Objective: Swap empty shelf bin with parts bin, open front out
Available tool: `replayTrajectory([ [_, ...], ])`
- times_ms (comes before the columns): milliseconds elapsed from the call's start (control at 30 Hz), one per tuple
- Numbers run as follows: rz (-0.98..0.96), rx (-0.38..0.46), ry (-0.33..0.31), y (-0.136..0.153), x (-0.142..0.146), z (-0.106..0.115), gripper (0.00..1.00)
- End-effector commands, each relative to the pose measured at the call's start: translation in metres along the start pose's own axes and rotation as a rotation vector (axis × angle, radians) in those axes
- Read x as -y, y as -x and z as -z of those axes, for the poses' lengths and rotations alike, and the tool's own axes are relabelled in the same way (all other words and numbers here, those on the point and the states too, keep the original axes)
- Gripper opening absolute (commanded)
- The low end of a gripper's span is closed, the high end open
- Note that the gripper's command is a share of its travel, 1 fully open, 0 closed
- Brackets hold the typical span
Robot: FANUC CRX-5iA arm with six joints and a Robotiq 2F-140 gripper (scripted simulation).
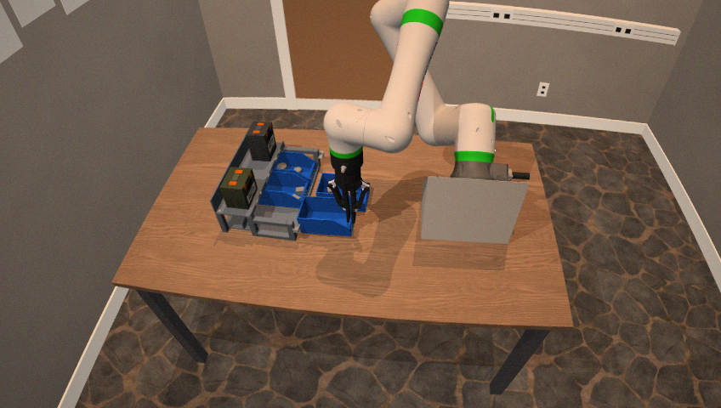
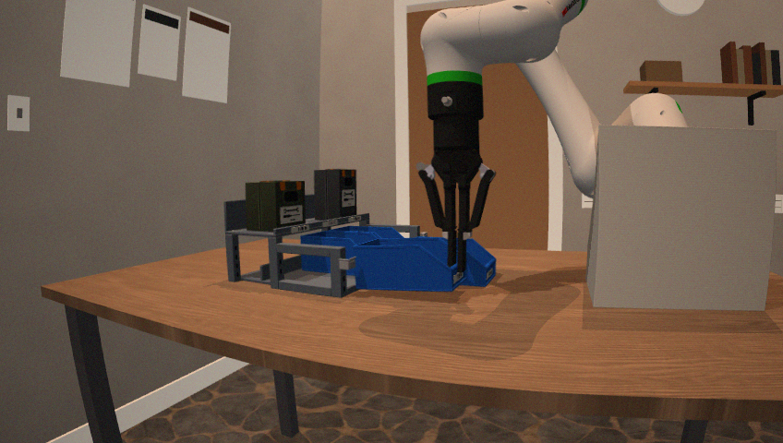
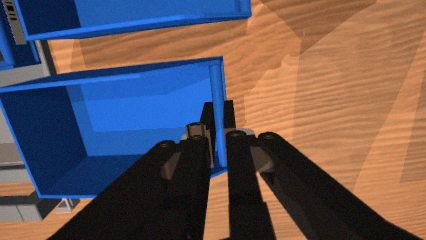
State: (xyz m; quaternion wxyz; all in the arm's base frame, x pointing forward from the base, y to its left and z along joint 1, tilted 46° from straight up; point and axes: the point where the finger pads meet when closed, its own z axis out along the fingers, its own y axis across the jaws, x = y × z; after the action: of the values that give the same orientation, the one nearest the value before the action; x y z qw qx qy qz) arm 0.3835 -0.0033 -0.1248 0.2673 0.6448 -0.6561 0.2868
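My gripper (image 1: 349,218) (image 2: 457,266) (image 3: 220,115) points straight down and is shut on the front wall of the empty blue bin (image 1: 323,218) (image 2: 401,264) (image 3: 125,125). That bin stands upright, low at the table top, just outside the front of the grey shelf (image 1: 229,219) (image 2: 310,249). A second blue bin (image 1: 326,185) (image 2: 482,264) (image 3: 140,15) stands on the table right beside it, behind my fingers; its inside is mostly hidden. Two more blue bins (image 1: 291,162) (image 1: 283,194) with tan parts sit in the shelf.
Two dark boxes (image 1: 237,187) (image 1: 260,140) (image 2: 280,204) (image 2: 337,192) stand on the shelf's top board. A large grey box (image 1: 470,209) (image 2: 680,219) stands on the table (image 1: 303,273) in front of the arm's base, to the right of the bins.
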Motion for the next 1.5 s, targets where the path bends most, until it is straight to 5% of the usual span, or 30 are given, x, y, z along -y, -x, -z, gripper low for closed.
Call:
replayTrajectory([
  [0, 0.000, 0.001, -0.001, 0.000, 0.001, -0.001, 0.10],
  [1267, 0.000, 0.001, -0.001, 0.000, 0.001, -0.020, 0.10],
  [1300, 0.000, 0.001, -0.001, 0.000, 0.001, -0.020, 0.62],
  [1467, 0.000, 0.001, -0.001, 0.000, 0.001, -0.020, 0.62],
])
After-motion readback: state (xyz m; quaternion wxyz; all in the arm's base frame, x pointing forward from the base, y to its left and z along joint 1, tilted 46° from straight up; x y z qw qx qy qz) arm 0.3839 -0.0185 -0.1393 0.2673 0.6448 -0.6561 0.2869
